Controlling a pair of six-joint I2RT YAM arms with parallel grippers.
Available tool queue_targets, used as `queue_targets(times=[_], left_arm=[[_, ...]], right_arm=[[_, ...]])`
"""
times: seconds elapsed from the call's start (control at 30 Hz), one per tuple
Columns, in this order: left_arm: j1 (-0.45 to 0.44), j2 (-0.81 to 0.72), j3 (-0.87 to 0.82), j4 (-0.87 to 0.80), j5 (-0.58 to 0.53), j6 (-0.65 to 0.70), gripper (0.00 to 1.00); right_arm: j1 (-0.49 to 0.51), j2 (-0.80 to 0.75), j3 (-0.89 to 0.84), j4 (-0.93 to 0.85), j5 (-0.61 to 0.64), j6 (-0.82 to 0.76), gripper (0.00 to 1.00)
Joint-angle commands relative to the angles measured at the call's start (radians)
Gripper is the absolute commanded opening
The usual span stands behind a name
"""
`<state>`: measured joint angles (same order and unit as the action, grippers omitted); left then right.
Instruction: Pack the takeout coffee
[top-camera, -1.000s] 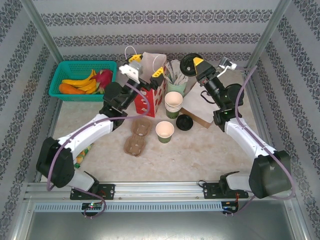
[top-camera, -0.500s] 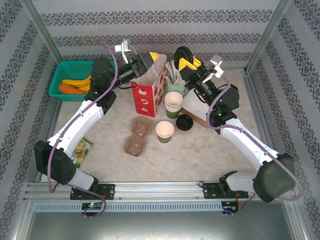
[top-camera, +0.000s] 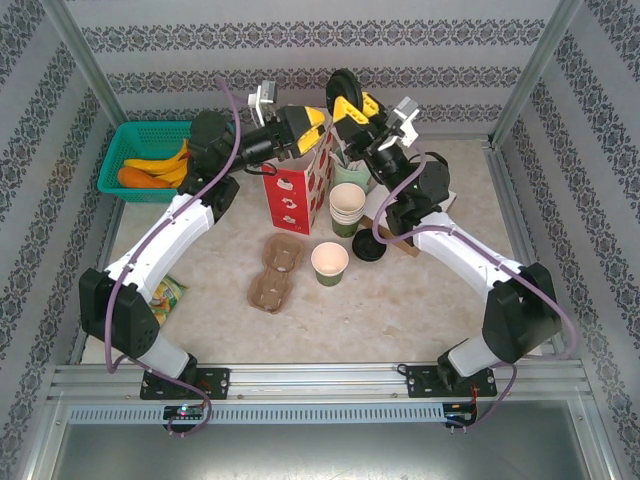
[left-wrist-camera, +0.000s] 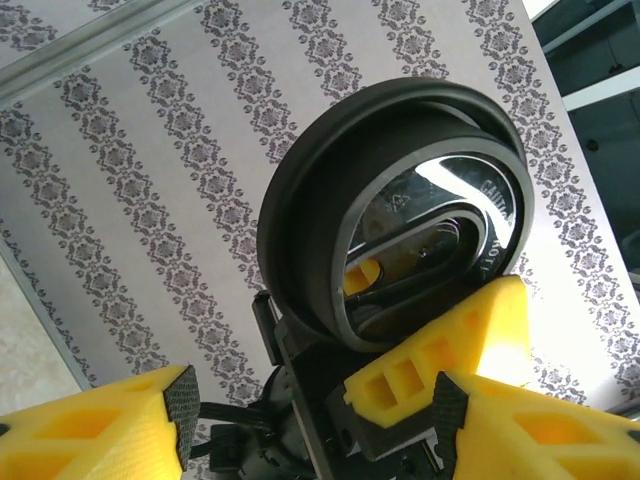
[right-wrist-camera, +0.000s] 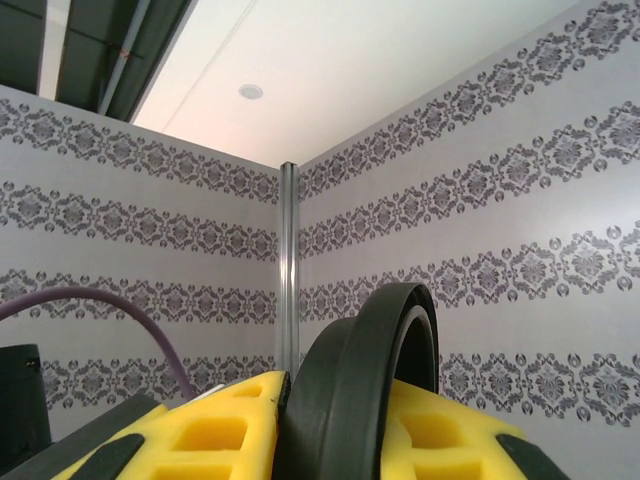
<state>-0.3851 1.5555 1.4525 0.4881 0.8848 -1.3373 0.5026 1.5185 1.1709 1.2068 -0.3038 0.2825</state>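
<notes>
Black plastic lid (top-camera: 343, 84) stands on edge, pinched between the yellow fingers (right-wrist-camera: 210, 430) of the right end effector (top-camera: 347, 100), which hangs high over the back of the desk (top-camera: 420, 290). The left end effector (top-camera: 310, 122) faces it from just beside, its own fingers (left-wrist-camera: 100, 430) spread apart with nothing between them. In the left wrist view the lid sits right ahead of that gap.

Just under the left end effector is the top edge of the red-and-white paper bag (top-camera: 295, 195), standing upright. Whether they touch I cannot tell. Below the right end effector stands a cup of white wrapped straws (top-camera: 350, 160), and nearer the arms' bases a stack of paper cups (top-camera: 347, 205).

The green paper cup (top-camera: 330, 262) stands open-topped on the desk, well below both end effectors and toward the bases. The brown two-well tray (top-camera: 275, 272) lies near it on the left. A second black lid (top-camera: 368, 244) lies flat near the cup on its right, at the edge of a brown sheet (top-camera: 400, 232). Far left of the left end effector sits a green basket (top-camera: 130, 135) of fruit.
</notes>
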Motion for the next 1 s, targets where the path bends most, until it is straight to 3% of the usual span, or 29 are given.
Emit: queue_targets(times=[0.0, 0.17, 0.53, 0.83, 0.97], left_arm=[[-0.005, 0.017, 0.055, 0.088, 0.043, -0.058, 0.62], [-0.003, 0.048, 0.065, 0.137, 0.048, -0.119, 0.53], [0.006, 0.066, 0.054, 0.191, 0.036, -0.169, 0.49], [0.006, 0.077, 0.06, 0.218, 0.049, -0.199, 0.27], [0.005, 0.079, 0.061, 0.194, 0.055, -0.188, 0.23]], right_arm=[[0.018, 0.015, 0.041, 0.102, -0.032, -0.043, 0.0], [0.025, 0.037, 0.047, 0.134, -0.045, -0.046, 0.0], [0.03, 0.036, 0.033, 0.134, -0.105, -0.085, 0.0], [0.046, 0.017, 0.022, 0.08, -0.148, -0.172, 0.0], [0.048, 0.005, 0.013, 0.041, -0.161, -0.221, 0.0]])
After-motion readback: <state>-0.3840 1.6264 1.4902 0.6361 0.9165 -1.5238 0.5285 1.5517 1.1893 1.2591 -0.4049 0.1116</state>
